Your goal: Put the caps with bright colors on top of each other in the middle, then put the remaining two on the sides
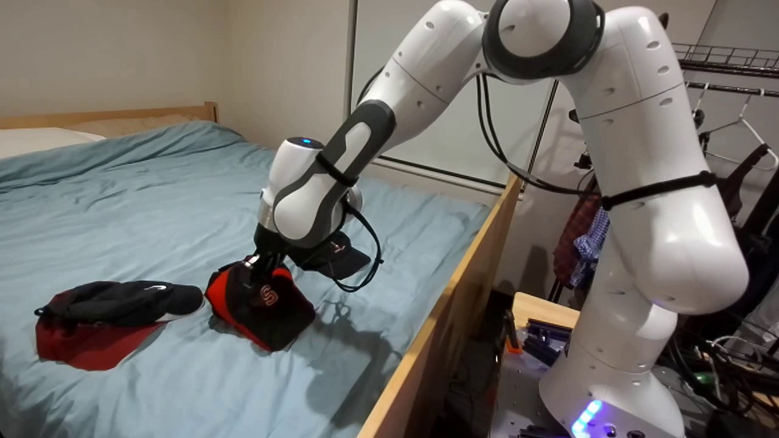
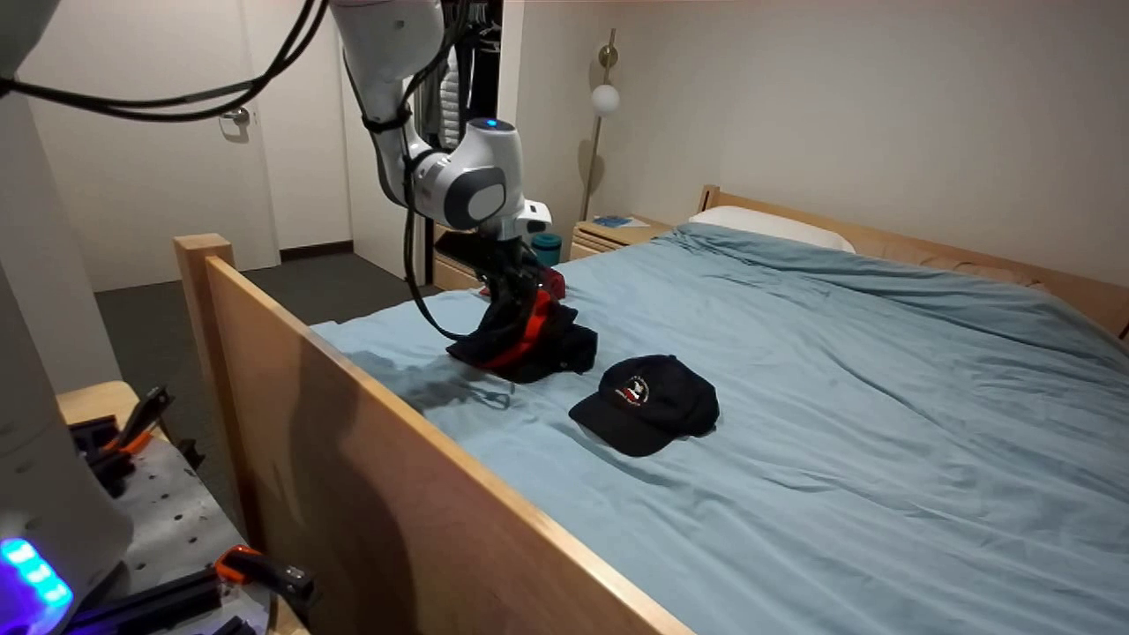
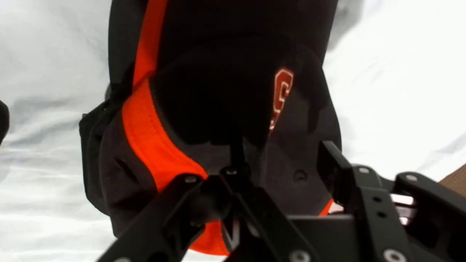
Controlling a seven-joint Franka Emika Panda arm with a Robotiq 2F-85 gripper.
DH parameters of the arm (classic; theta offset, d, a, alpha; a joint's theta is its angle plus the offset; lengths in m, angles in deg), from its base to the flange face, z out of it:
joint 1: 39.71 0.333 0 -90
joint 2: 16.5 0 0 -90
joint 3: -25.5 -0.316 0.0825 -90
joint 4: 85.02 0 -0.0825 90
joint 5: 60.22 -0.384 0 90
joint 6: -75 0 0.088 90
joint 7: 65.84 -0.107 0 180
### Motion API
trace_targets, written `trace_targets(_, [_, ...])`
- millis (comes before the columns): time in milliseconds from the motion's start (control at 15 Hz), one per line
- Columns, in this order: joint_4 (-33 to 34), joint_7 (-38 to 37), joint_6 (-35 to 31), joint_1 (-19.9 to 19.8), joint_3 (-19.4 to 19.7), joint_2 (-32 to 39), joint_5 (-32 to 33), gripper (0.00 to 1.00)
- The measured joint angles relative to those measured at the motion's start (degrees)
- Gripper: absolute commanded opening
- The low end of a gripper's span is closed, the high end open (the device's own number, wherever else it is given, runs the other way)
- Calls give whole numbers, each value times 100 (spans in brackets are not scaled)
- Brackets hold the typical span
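Releasing the black-and-red cap [image 1: 265, 313]: notes on the step in hand

Pincer [image 3: 279, 149]: over the crown, fingers parted by a moderate gap. In the wrist view, dark cloth with an eyelet shows between them. No pinched fold visible, so nothing confirmed as held; whether the tips press the cloth cannot be told.

Location: black-and-red cap on a blue-covered bed, brim toward the wooden board [image 2: 423, 511]. To one side, a red cap [image 1: 97, 350], with a black cap bearing a white mark [image 1: 122, 301] seemingly laid over it, its brim just beside the black-and-red cap, contact uncertain. To the other side, a black cap with an emblem [image 2: 653, 401], near.

Step, by judgement: letting go of the black-and-red cap, though a grasp would look much alike.

Handling, presumed: soft crown, stiffer brim.

Recommended for any further grip: set the fingers deep enough to gather a generous fold of crown, clear of the brim. Close slowly, so the cloth bunches rather than slips out. Raise straight up, checking that nothing comes along; what lies beneath is hidden. Keep the brim clear of both neighbours. Set down crown uppermost, for nesting.

Outstanding: bright pair not yet stacked. The black cap bearing a white mark probably wants lifting off the red cap first.
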Motion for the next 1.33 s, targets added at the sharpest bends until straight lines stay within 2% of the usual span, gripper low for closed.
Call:
trace_targets(67, [1,16,6,-9,13,15,0,33])
trace_targets(200, [1,17,19,22,133,29,14,19])
trace_targets(333, [1,8,47,162,415,34,82,6])
trace_targets(600, [2,-58,51,529,967,68,288,0])
trace_targets(733, [22,-158,55,757,1245,85,491,6])
trace_targets(800, [44,-223,74,894,1403,101,634,30])
trace_targets(933, [126,-376,143,1183,1711,154,919,33])
trace_targets(1333, [325,-928,229,1839,2360,254,1415,72])
